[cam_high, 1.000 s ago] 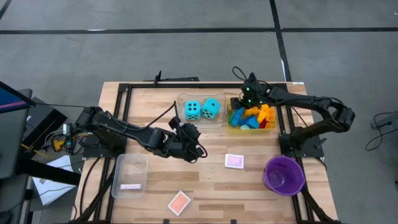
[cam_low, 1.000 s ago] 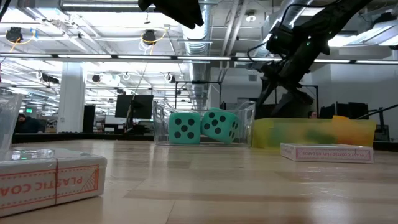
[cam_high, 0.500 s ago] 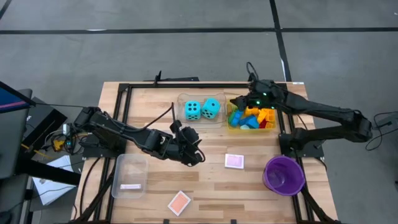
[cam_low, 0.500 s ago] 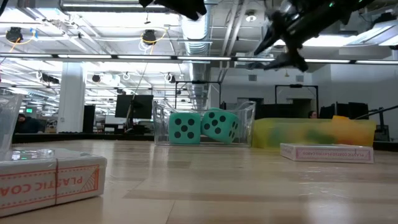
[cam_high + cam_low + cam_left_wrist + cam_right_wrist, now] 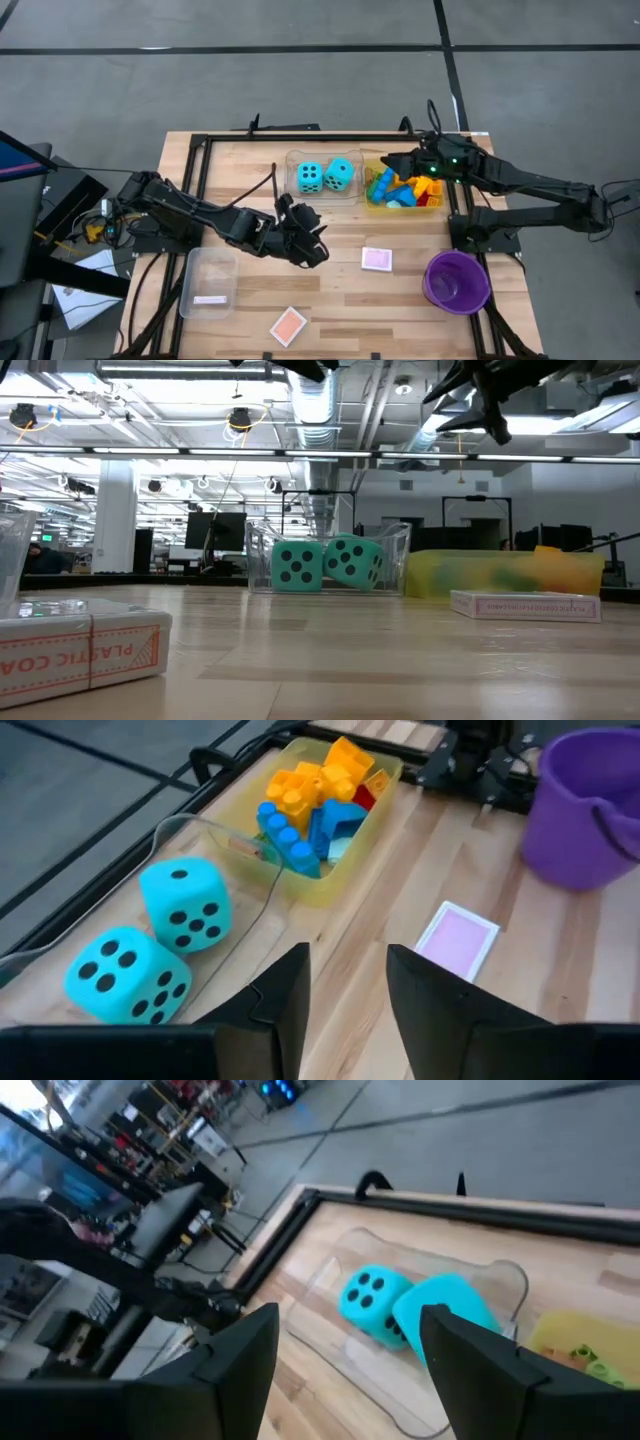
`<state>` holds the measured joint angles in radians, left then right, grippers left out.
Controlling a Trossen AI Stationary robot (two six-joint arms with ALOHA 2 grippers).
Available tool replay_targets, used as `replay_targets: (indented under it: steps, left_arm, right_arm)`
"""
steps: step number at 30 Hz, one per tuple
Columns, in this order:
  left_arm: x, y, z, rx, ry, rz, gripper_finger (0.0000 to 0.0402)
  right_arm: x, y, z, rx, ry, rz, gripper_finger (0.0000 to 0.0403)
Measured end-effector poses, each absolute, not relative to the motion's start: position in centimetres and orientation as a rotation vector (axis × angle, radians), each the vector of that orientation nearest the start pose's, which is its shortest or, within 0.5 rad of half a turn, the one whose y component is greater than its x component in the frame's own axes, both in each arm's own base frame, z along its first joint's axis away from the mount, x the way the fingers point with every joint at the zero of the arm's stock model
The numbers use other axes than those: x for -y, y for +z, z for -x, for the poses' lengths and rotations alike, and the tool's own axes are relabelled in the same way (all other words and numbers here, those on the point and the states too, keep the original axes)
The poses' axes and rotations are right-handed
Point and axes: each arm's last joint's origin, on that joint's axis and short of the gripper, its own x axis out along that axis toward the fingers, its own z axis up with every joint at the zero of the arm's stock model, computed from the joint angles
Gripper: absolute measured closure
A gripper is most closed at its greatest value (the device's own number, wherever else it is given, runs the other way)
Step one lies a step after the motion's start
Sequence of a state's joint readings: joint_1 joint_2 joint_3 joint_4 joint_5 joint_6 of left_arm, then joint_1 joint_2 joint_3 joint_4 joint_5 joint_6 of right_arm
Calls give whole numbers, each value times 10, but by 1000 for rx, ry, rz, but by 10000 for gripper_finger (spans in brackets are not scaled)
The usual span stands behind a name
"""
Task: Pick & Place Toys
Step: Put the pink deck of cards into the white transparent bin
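Wooden table [image 5: 340, 285] carries two turquoise dice [image 5: 325, 176] in a clear tray [image 5: 292, 163], beside bricks [image 5: 402, 188] in a yellow tray [image 5: 404, 206]. Right gripper [image 5: 388, 161] hovers over that tray, fingers apart, empty. Left gripper [image 5: 318, 248] hangs mid-table, narrowly parted, holding nothing.

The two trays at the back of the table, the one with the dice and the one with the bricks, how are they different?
The dice tray is clear; the brick tray is yellow-tinted. The dice tray holds just two turquoise dice, resting side by side, while the brick tray is heaped with blue, orange, yellow and red bricks. The dice tray sits nearer the table's middle, the brick tray on the right arm's side, below the right gripper. Both are rectangular, open-topped and sit side by side.
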<state>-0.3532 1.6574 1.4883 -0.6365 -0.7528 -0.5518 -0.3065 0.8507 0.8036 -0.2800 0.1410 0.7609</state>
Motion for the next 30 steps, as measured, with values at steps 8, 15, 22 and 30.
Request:
replay_targets:
  steps: [8,15,22,30]
  left_arm:
    - [112,332,-333,-536,474,62,199]
    - [113,339,-329,-526,454,35,125]
    - [113,338,-329,-534,451,17,92]
    - [111,334,-325,-586,469,-27,89]
  right_arm:
    - [42,331,-168,-77,-451,-783,167]
    - [10,349,-177,8,-136,-818,140]
    - [-12,386,-172,323,140,-798,92]
    - [-15,383,-172,269,144,-797,7]
